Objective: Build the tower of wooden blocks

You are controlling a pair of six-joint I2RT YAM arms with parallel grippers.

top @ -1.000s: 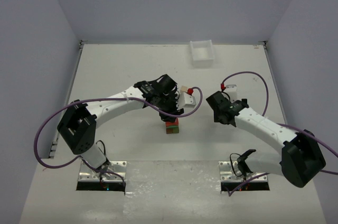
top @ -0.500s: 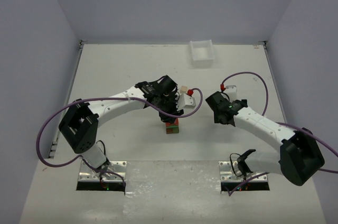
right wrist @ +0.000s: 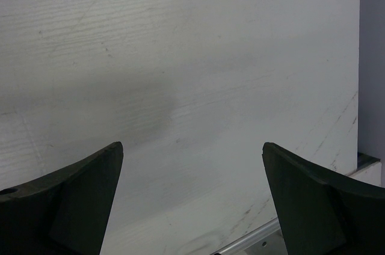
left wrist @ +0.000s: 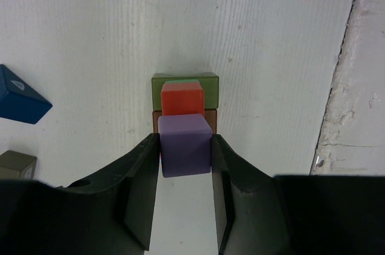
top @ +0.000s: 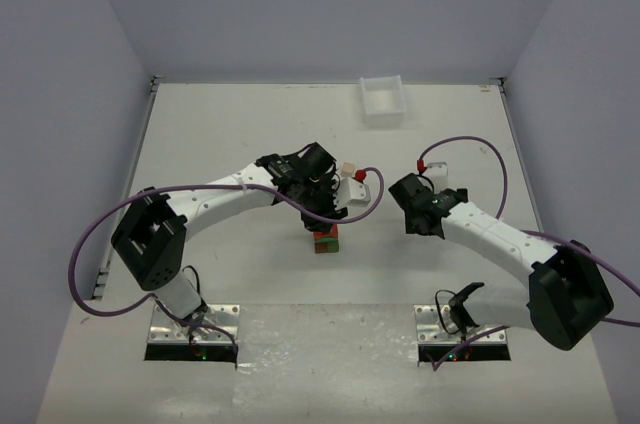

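My left gripper (left wrist: pixel 185 147) is shut on a purple cube (left wrist: pixel 184 145) and holds it just above the tower (top: pixel 325 238). In the left wrist view the tower shows a red-orange cube (left wrist: pixel 182 98) on top of a brown block (left wrist: pixel 209 118) and an olive-green bar (left wrist: pixel 184 80). A blue roof-shaped block (left wrist: pixel 21 95) and an olive block (left wrist: pixel 16 165) lie on the table at the left of that view. In the top view the left gripper (top: pixel 322 206) hides the tower's top. My right gripper (right wrist: pixel 192 165) is open and empty over bare table, to the right of the tower (top: pixel 418 200).
A white plastic tray (top: pixel 382 97) stands at the back of the table. A small beige block (top: pixel 347 169) shows beside the left wrist. Purple cables loop around both arms. The table's right edge and a metal rail show in the right wrist view (right wrist: pixel 252 240).
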